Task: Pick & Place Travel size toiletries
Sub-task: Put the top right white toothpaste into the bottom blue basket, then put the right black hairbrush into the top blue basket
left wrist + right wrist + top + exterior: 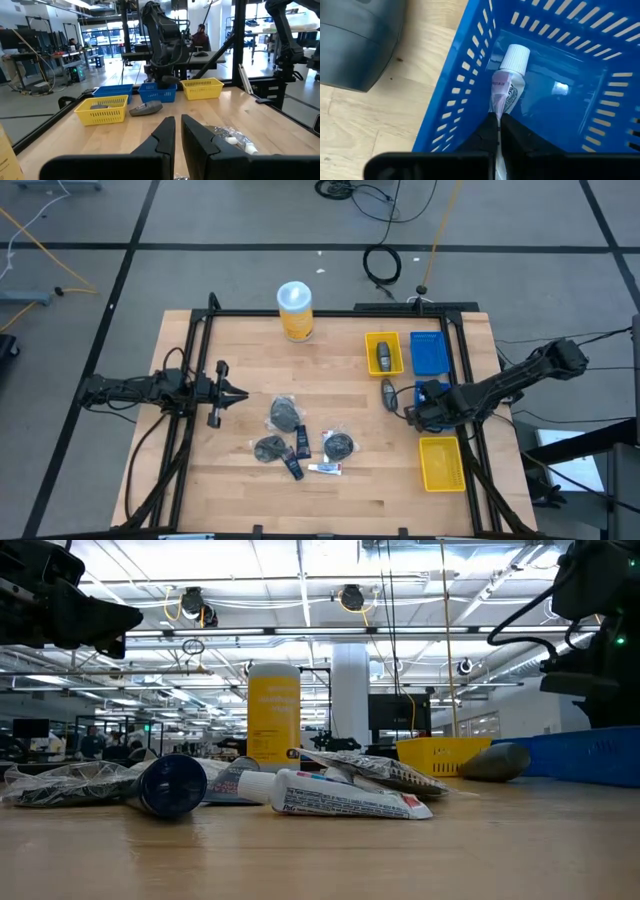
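Observation:
My right gripper (498, 120) is shut on a thin white tube (506, 90) inside a blue tray (437, 394) at the table's right. A grey oval piece (388, 392) lies on the table just left of that tray. Dark grey pouches (285, 413) (340, 445), dark-blue bottles (300, 442) and another white tube (325, 468) lie at the table's middle. My left gripper (240, 392) is shut and empty, above the table left of this heap. My right gripper pinches the tube's flat crimped end (497, 111) between its two fingers, from above, pointing down into the blue tray. The tube hangs below the fingers with its white cap (515, 56) lowest, next to the tray's wall. Whether the cap touches the tray's floor I cannot tell.
A tall yellow canister (295, 312) stands at the far edge. A yellow tray (383, 352) holding a grey piece and a second blue tray (430, 352) stand at the far right. Another yellow tray (442, 462) stands at the near right. A black frame rims the table.

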### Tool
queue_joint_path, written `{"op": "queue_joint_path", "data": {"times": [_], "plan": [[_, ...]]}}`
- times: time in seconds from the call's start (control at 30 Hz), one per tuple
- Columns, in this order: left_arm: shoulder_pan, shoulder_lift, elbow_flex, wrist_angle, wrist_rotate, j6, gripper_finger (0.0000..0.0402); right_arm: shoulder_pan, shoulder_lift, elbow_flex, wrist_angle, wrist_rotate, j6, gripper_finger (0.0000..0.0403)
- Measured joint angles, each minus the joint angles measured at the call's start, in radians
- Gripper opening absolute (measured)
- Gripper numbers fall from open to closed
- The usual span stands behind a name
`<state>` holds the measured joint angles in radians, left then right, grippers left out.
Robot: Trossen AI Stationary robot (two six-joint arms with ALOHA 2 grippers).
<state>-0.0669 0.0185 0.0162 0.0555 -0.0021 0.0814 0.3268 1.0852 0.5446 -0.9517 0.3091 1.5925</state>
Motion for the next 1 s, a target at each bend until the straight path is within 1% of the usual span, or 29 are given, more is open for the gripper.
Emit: {"op": "queue_joint_path", "data": {"times": [0.17, 0.27, 0.37, 0.5, 0.6, 0.67, 0.73, 0.83, 1.0], "plan": [[0.0, 0.0, 0.0, 0.0, 0.0, 0.0, 0.0033, 0.0, 0.0, 0.0, 0.003, 0.0, -0.007, 0.0007], [0.0, 0.0, 0.0, 0.0, 0.0, 0.0, 0.0033, 0.0, 0.0, 0.0, 0.005, 0.0, -0.007, 0.0022], [0.0, 0.0, 0.0, 0.0, 0.0, 0.0, 0.0033, 0.0, 0.0, 0.0, 0.003, 0.006, -0.016, 0.0054], [0.0, 0.0, 0.0, 0.0, 0.0, 0.0, 0.0033, 0.0, -0.01, 0.0, 0.001, 0.004, -0.05, 0.0109], [0.0, 0.0, 0.0, 0.0, 0.0, 0.0, 0.0033, 0.0, -0.045, 0.0, -0.003, 0.001, -0.065, 0.0143], [0.0, 0.0, 0.0, 0.0, 0.0, 0.0, 0.0033, 0.0, -0.084, 0.0, -0.003, 0.002, -0.065, 0.0157], [0.0, 0.0, 0.0, 0.0, 0.0, 0.0, 0.0033, 0.0, -0.124, 0.0, -0.003, 0.012, -0.067, 0.0162], [0.0, 0.0, 0.0, 0.0, 0.0, 0.0, 0.0033, 0.0, -0.183, 0.001, -0.002, 0.055, -0.094, 0.0161], [0.0, 0.0, 0.0, 0.0, 0.0, 0.0, 0.0033, -0.001, -0.279, 0.002, 0.021, 0.152, -0.187, 0.0151]]}}
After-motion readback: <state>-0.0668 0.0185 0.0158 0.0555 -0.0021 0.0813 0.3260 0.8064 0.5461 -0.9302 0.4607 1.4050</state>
